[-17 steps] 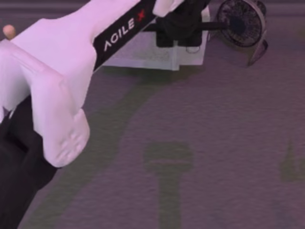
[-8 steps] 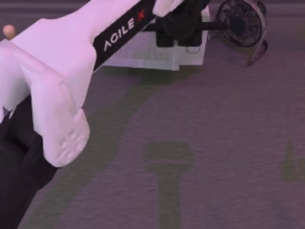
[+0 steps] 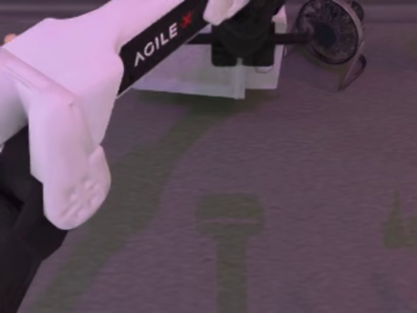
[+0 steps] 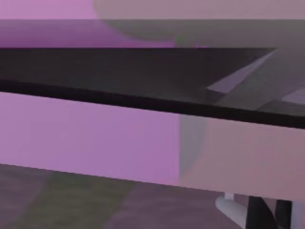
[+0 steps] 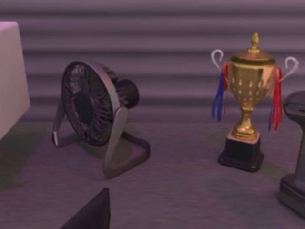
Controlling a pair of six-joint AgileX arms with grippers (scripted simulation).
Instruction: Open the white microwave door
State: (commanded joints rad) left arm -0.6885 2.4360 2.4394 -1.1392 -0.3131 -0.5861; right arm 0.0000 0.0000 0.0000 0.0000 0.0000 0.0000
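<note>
The white microwave (image 3: 189, 65) stands at the table's far edge, left of centre, and my left arm crosses over it from the lower left. Its door (image 3: 195, 86) faces the near side. My left gripper (image 3: 242, 57) is black and sits at the door's right edge, beside the knob panel (image 3: 264, 75). In the left wrist view the microwave (image 4: 95, 138) fills the picture, with a dark band across it. There the dark fingertips (image 4: 257, 214) stand close together on a pale handle bar (image 4: 231, 206). Only a dark tip of my right gripper (image 5: 95, 214) shows, low over the table near the fan.
A black round fan (image 3: 329, 29) stands just right of the microwave, seen closer as the fan (image 5: 93, 107) in the right wrist view. A gold trophy (image 5: 248, 95) on a black base and a dark object (image 5: 295, 157) stand further right.
My left arm has shifted a little to the left. Its gripper has stayed at the door's right edge.
</note>
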